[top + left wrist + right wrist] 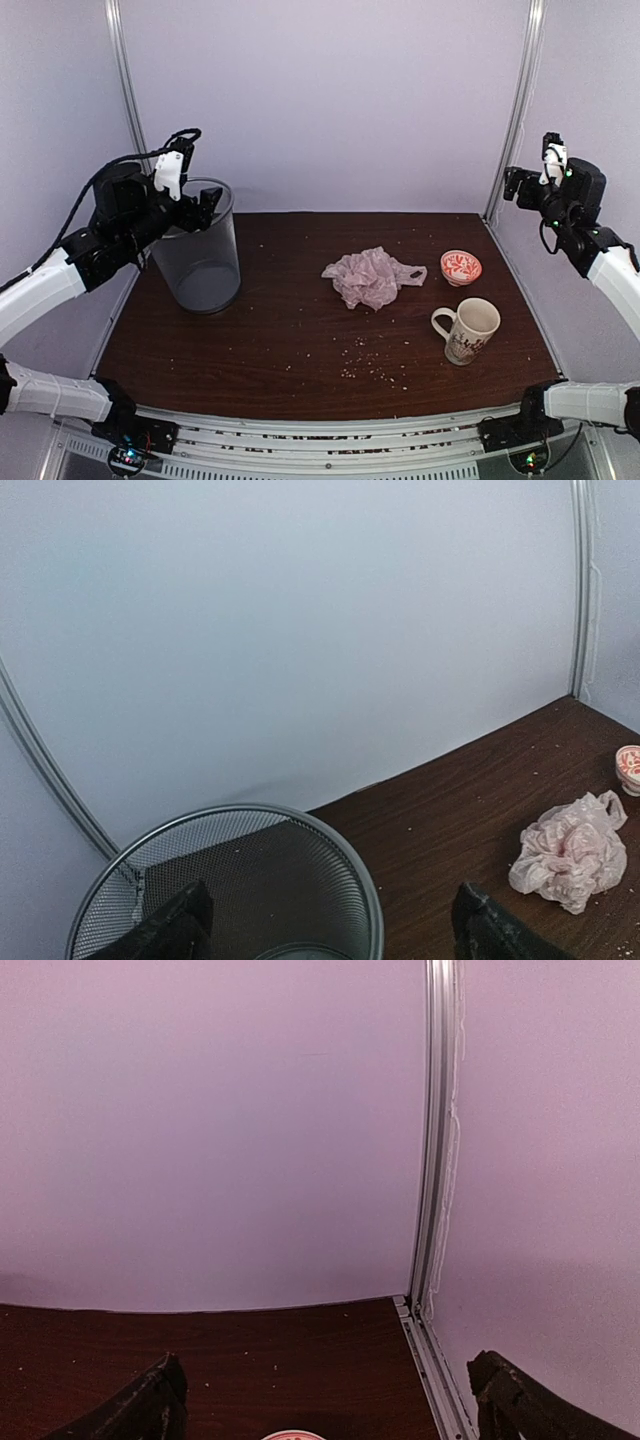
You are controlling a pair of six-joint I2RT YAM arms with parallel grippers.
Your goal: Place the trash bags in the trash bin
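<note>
The trash bag (370, 277) lies crumpled in the middle of the table (280, 340), not in the trash bin (203, 262) yet. The bin stands at the table's 9 o'clock side, and the bag is at about 3 o'clock from it, well apart.

The left gripper (203, 207) hangs just over the bin's rim. Its jaws are wide open and hold nothing. From these jaws the bag is down at about 4 o'clock. The bag's long side runs from 9 to 3 o'clock (its loop handle points at the little red bowl (461, 266)).

The right gripper (517, 186) is up high on the other side, open wide and empty too. The bag is at its 8 o'clock. Neither arm looks clearly nearer.
</note>
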